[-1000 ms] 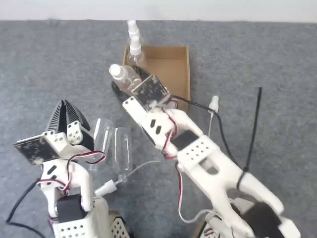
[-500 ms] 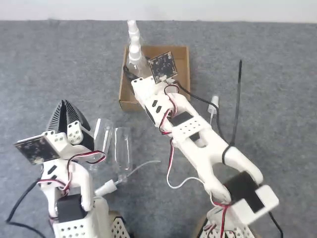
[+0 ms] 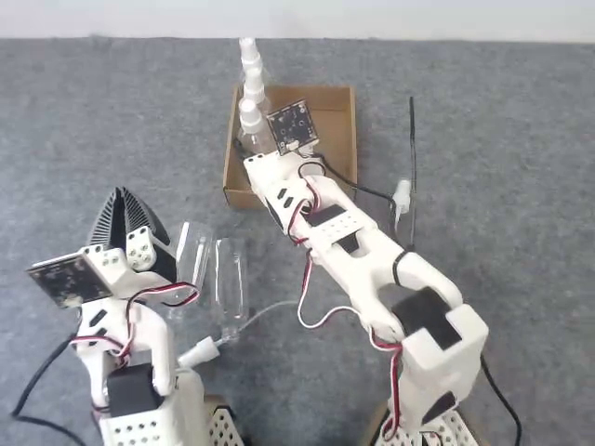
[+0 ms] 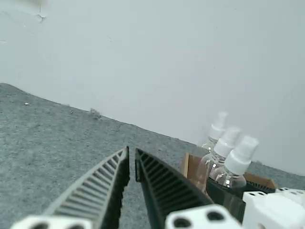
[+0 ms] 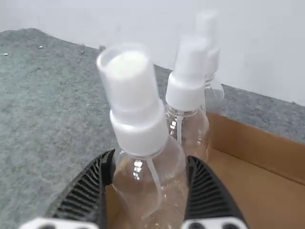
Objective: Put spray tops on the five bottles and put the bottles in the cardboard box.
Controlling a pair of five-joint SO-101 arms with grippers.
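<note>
My right gripper (image 3: 253, 141) is shut on a clear bottle with a white spray top (image 3: 248, 117), held upright inside the cardboard box (image 3: 333, 130) by its left wall. In the right wrist view the black fingers (image 5: 89, 191) clamp this bottle (image 5: 143, 157) on both sides. Two more capped bottles (image 3: 253, 85) (image 3: 248, 52) stand just behind it at the box's far left corner. My left gripper (image 3: 125, 218) is shut and holds nothing, raised at the front left; its fingertips (image 4: 127, 158) meet. Two uncapped bottles (image 3: 191, 253) (image 3: 230, 279) lie on the grey mat beside it.
A loose spray top with its tube (image 3: 203, 351) lies near the left arm's base. Another spray top (image 3: 402, 195) lies right of the box, beside a black cable (image 3: 411, 158). The right half of the box floor is bare.
The right arm swung the held bottle from outside the box's near left corner into the box and stood it upright beside the other two. The left arm kept still.
</note>
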